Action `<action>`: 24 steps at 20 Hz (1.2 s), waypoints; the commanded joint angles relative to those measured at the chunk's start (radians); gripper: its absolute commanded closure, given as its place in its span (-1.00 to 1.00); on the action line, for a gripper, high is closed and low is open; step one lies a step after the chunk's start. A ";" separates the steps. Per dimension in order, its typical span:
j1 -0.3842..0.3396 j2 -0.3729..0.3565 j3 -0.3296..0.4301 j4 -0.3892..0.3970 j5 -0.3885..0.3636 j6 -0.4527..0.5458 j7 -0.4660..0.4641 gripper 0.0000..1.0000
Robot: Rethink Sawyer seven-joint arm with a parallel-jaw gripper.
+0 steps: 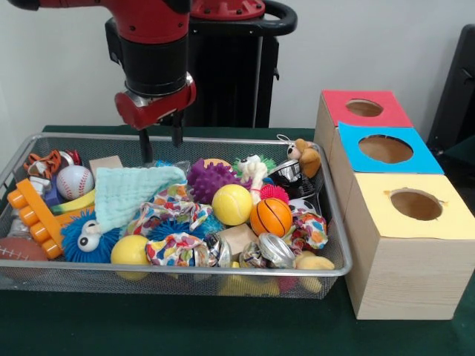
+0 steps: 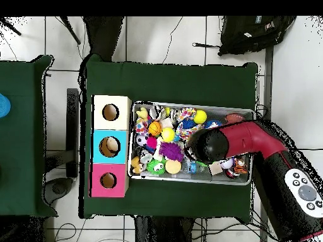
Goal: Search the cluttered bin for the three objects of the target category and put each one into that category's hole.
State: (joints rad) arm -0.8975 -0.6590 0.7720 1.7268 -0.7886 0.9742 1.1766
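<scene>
The wire mesh bin is full of toys and also shows in the overhead view. My gripper hangs over the bin's far side, above a pale green cloth; its two dark fingers stand apart with nothing between them. A bit of clear plastic shows just below the fingers; I cannot tell if it is a bottle. No other clear bottle shows. The blue-panelled hole is the middle one of the wooden box; in the overhead view something pale shows inside this hole. There the arm's head hides the gripper.
The red-panelled hole and the yellow-panelled hole flank the blue one. In the bin lie a purple spiky ball, a yellow ball, a small basketball, a baseball, a crushed metal can and an orange block.
</scene>
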 commanded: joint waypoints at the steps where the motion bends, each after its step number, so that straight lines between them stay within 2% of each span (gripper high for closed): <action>1: -0.008 -0.033 -0.064 0.135 -0.001 -0.089 0.054 -1.00; 4: -0.009 -0.016 -0.072 0.127 0.001 -0.083 0.042 -1.00; 10: 0.012 -0.011 -0.097 0.138 -0.001 -0.132 0.107 -1.00; 11: 0.014 -0.031 -0.092 0.153 0.008 -0.139 0.113 -1.00; 15: 0.002 -0.050 -0.077 0.178 0.033 -0.164 0.092 -1.00; 24: -0.004 -0.035 -0.093 0.149 0.049 -0.170 0.073 -1.00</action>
State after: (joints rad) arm -0.8951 -0.7011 0.7193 1.8566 -0.7646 0.8702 1.1766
